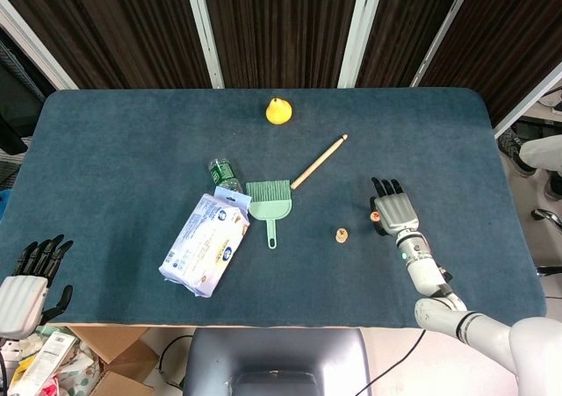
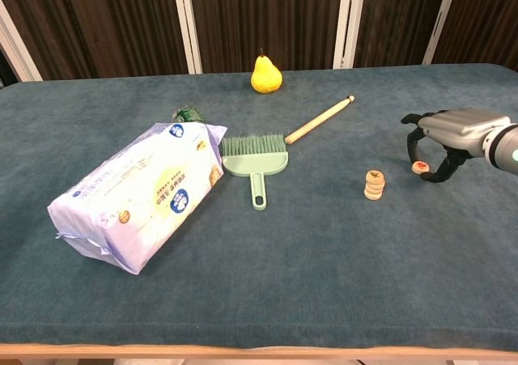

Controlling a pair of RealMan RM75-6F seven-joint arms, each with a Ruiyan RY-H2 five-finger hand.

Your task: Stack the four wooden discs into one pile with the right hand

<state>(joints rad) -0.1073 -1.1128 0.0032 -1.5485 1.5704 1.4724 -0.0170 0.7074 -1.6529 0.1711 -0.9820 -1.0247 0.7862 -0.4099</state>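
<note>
Brush [image 2: 254, 163], stick [image 2: 320, 120] left of pile [image 2: 374, 184]

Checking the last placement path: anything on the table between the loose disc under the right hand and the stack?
Nothing visible. The loose disc sits within the curled fingers of the right hand, and only bare cloth lies between it and the stack. The wooden stick and green brush lie farther left, off that line.

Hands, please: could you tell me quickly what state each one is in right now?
Left hand: open, holding nothing, at the table's near edge.
Right hand: fingers arched over the loose disc; whether it grips it cannot be told.
</note>
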